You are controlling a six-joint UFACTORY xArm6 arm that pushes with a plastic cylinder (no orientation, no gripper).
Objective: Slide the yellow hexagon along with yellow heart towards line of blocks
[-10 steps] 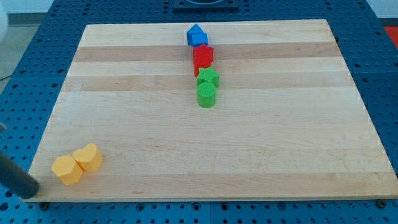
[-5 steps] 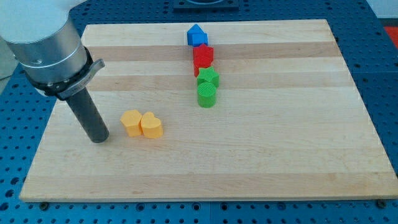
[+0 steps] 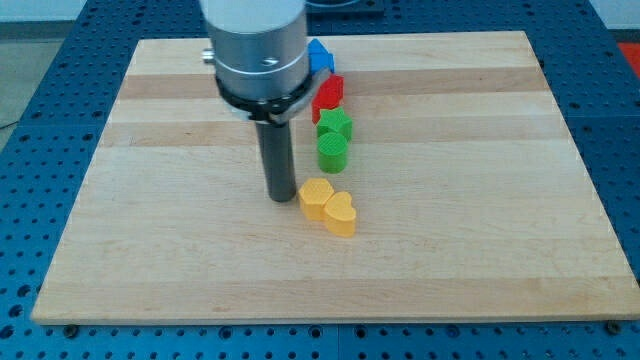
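The yellow hexagon (image 3: 316, 197) and the yellow heart (image 3: 340, 213) lie touching each other near the board's middle, just below the line of blocks. The line runs from the view's top down: a blue block (image 3: 320, 55), a red block (image 3: 329, 92), a green block (image 3: 335, 126) and a green cylinder (image 3: 332, 152). My tip (image 3: 282, 197) rests on the board just left of the yellow hexagon, close to or touching it. The arm's grey body hides part of the blue and red blocks.
The wooden board (image 3: 480, 220) lies on a blue perforated table (image 3: 620, 120). The arm's wide grey body (image 3: 255, 50) hangs over the board's top middle.
The yellow hexagon and heart have slid to the right and up, ending just below the green cylinder. My tip has followed them to the right, staying at the hexagon's left.
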